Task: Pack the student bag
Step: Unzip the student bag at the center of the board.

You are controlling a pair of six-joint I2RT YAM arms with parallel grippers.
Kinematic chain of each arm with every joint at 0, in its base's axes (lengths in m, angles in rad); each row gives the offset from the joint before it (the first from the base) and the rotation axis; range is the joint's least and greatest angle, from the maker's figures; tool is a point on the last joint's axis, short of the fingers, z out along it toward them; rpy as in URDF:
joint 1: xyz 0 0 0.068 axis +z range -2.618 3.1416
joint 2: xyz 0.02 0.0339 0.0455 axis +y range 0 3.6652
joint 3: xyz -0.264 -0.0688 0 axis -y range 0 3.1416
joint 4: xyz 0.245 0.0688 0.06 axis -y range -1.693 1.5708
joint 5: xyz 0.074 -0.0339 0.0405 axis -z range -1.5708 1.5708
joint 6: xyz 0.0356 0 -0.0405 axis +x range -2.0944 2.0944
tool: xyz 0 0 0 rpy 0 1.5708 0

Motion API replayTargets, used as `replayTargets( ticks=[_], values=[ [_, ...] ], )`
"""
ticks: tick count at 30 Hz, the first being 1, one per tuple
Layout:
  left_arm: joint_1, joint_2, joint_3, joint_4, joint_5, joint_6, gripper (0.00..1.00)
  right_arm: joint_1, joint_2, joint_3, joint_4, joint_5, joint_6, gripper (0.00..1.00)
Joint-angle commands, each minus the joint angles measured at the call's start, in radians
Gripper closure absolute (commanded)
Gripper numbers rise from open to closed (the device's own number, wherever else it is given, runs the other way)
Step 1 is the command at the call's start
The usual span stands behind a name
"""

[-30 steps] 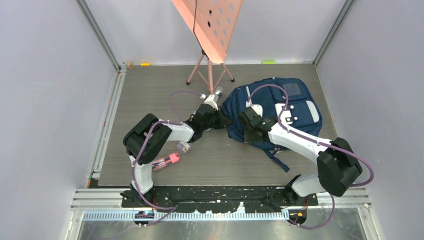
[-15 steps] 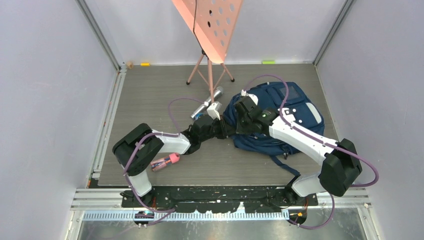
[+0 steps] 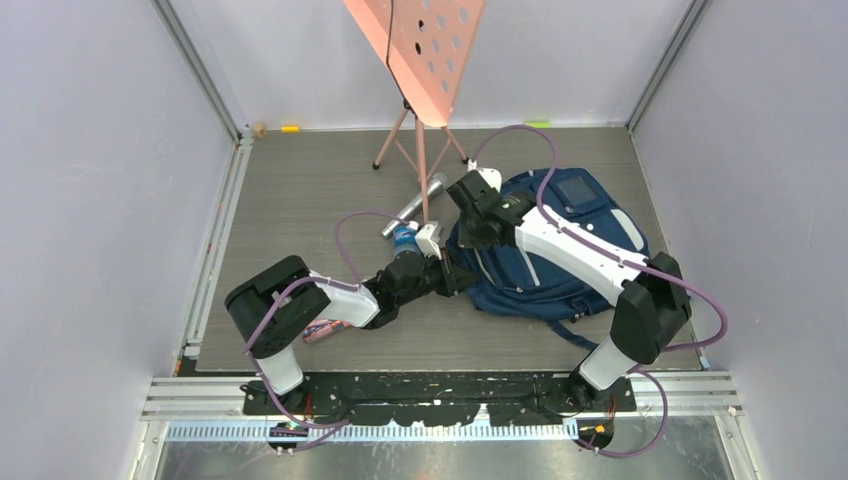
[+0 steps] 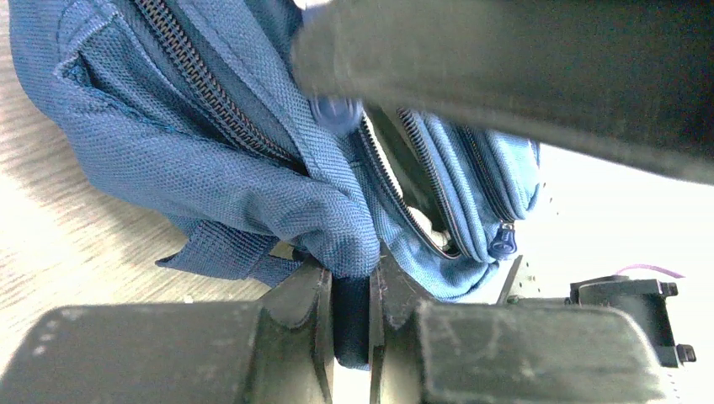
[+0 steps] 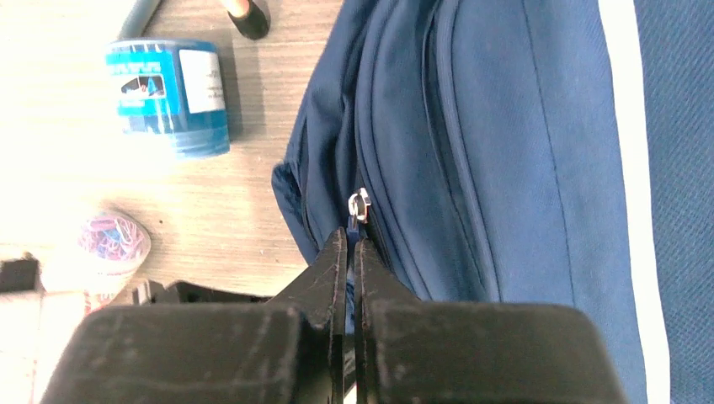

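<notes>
student bag (image 3: 560,250) is lying flat on the desk (image 3: 300,200), front face up, with both arms working at its left edge.

left pincer (image 4: 349,282) is clamping a fabric fold (image 4: 333,227) at the bag's near-left corner. right pincer (image 5: 352,246) is pinching together on the zipper pull (image 5: 359,204), on the track along the bag's left side.

Step in hand, my read: unzipping the main compartment so things can go in.

Doing it well:
- left should be anchoring the fold and pulling lightly away from the slider, so the track is staying taut
- right should be dragging along the line of the teeth, not lifting off the bag; a sideways pull is likely jamming the slider or slipping the tab out
- watch for loose cloth bunching under the slider at the corner curve
- go slowly around the bend, since the bag is soft and may be sliding on the desk

Writing: the blue tub (image 5: 168,97) just left of the bag is carrying a white label and printed panel, too blurred to read. A clear pot of coloured bits (image 5: 114,240) is sitting nearer than the tub, with no label visible. No brand is showing on the bag.
</notes>
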Motion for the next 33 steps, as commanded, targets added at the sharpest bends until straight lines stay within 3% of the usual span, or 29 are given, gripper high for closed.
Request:
replayTargets(
  ticks=[1, 13, 24, 33],
  values=[
    [-0.073, -0.002, -0.054, 0.077, 0.172, -0.024, 1.00, -0.008, 0.010, 0.112, 0.194, 0.112, 0.022, 1.00],
    [-0.086, 0.003, -0.103, 0.070, 0.133, -0.053, 1.00, -0.176, 0.137, 0.214, 0.259, 0.087, 0.036, 1.00],
    [-0.085, -0.036, -0.147, -0.001, 0.094, -0.057, 1.00, -0.367, 0.283, 0.352, 0.191, 0.058, 0.201, 1.00],
    [-0.088, -0.117, -0.082, -0.193, 0.076, 0.057, 1.00, -0.424, 0.321, 0.402, 0.205, 0.053, 0.295, 1.00]
  ],
)
